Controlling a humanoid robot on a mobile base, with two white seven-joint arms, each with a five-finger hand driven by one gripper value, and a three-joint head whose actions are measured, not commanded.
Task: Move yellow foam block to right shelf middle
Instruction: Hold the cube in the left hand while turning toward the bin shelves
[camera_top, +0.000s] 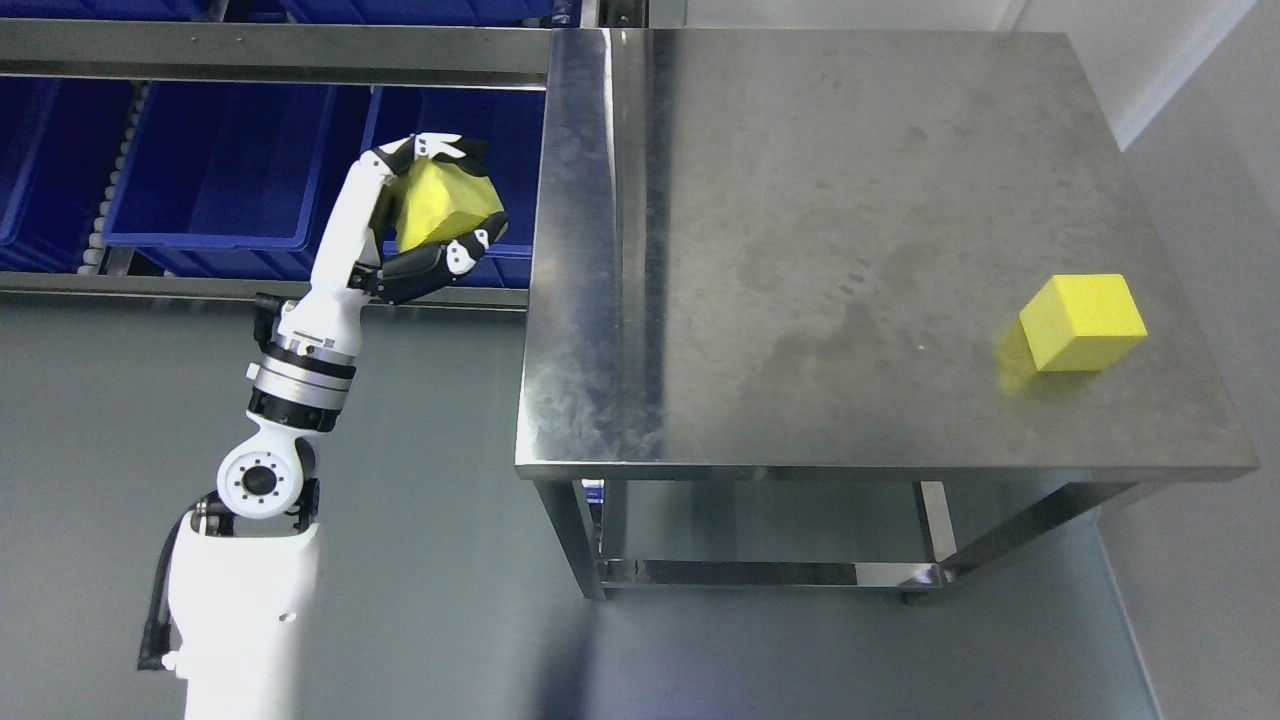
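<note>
My left hand (435, 215) is raised to the left of the steel table, in front of the blue bins. Its black and white fingers (455, 258) are curled round a yellow foam block (440, 205), which is tilted in the grasp. A second yellow foam block (1082, 322) sits upright on the steel table (800, 200), near its right edge. The white left arm comes up from the lower left of the picture. My right arm does not show.
Blue plastic bins (220, 170) stand on a metal rack behind the hand, under a steel rail (270, 52). The table has a lower frame (760, 572) between its legs. Grey floor lies to the left of the table and in front of it.
</note>
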